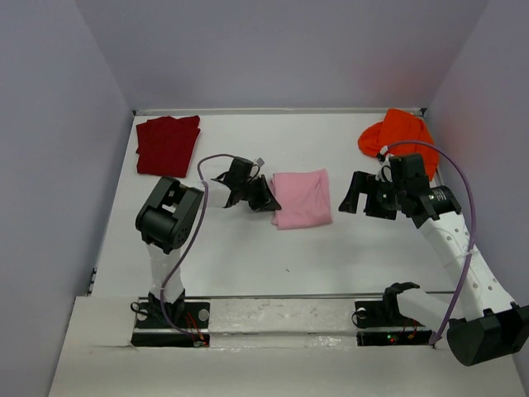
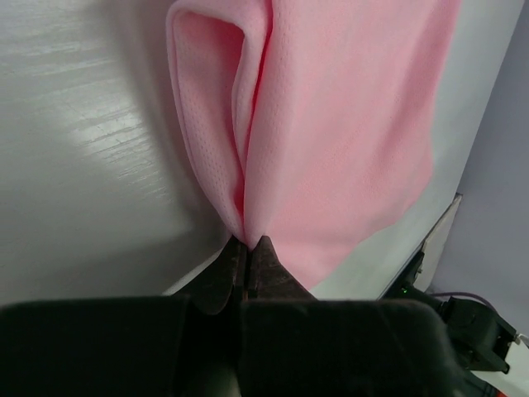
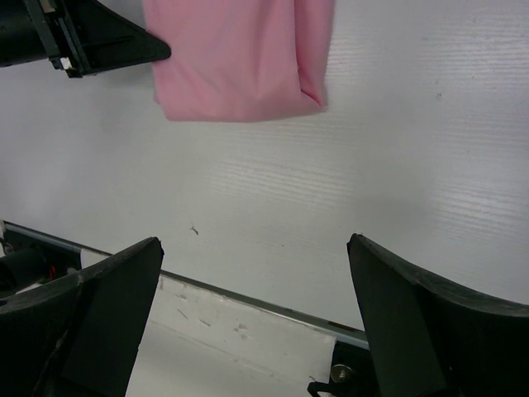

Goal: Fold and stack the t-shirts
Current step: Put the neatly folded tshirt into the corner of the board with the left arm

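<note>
The light pink t-shirt [image 1: 302,198] lies folded into a compact rectangle near the centre of the table [image 1: 248,265]. The dark red t-shirt [image 1: 168,145] sits folded at about 10 o'clock from it, near the far left corner. The bright orange t-shirt [image 1: 397,132] is a crumpled heap at about 2 o'clock.

The left gripper [image 2: 249,244], at the pink shirt's 9 o'clock edge, is clamped shut on a thin pinch of pink cloth where the layers meet. The right gripper [image 3: 254,240] hovers at 3 o'clock, jaws wide apart and holding nothing.

The main risk is that the pinch catches only some of the layers. A pull toward the red shirt would then likely peel the fold open or drag the bundle askew, since the opposite side has no support. So narrow a bite could also slip free mid-carry.
</note>
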### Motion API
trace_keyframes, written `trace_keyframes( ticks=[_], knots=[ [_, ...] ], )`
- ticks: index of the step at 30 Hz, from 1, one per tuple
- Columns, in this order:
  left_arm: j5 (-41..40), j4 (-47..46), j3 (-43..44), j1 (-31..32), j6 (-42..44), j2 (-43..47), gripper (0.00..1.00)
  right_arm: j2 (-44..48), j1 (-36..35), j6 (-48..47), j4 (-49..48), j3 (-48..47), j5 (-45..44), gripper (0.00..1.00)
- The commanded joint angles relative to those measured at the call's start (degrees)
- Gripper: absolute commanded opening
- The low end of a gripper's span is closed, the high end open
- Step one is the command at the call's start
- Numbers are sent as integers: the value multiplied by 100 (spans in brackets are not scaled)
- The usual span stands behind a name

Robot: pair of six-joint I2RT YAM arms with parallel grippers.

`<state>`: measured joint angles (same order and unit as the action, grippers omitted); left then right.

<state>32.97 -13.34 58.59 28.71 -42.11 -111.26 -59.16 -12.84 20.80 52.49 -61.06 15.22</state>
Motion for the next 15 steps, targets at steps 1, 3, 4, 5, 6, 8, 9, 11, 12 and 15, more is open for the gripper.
trace_keyframes(
  ticks=[1, 3, 4, 5, 6, 8, 9, 11, 12, 15],
  knots=[
    [-80, 279, 337, -14, 237, 17, 0, 124, -52, 21, -37, -161, 16, 100],
    [-211, 603, 573, -49, 456, -62, 0, 97, -52, 21, -28, -178, 68, 100],
    [-247, 692, 662, -67, 527, -97, 0, 97, -52, 21, -28, -196, 86, 100],
    [-273, 771, 802, -111, 572, -123, 0, 106, -52, 3, -20, -196, 95, 100],
    [-308, 876, 864, -216, 650, -185, 0, 106, -52, 12, -19, -205, 95, 100],
    [-326, 956, 979, -365, 712, -255, 0, 115, -52, -5, 7, -196, 121, 100],
    [-318, 991, 1101, -444, 747, -299, 0, 115, -52, -14, 16, -187, 130, 100],
    [-326, 1193, 1268, -717, 905, -448, 0, 141, -52, -23, 33, -170, 147, 100],
    [-361, 1298, 1522, -805, 984, -519, 0, 150, -52, -32, 42, -161, 156, 100],
    [-650, 1965, 2103, -1112, 1345, -808, 0, 185, -52, -49, 77, -143, 200, 100]
  ],
)
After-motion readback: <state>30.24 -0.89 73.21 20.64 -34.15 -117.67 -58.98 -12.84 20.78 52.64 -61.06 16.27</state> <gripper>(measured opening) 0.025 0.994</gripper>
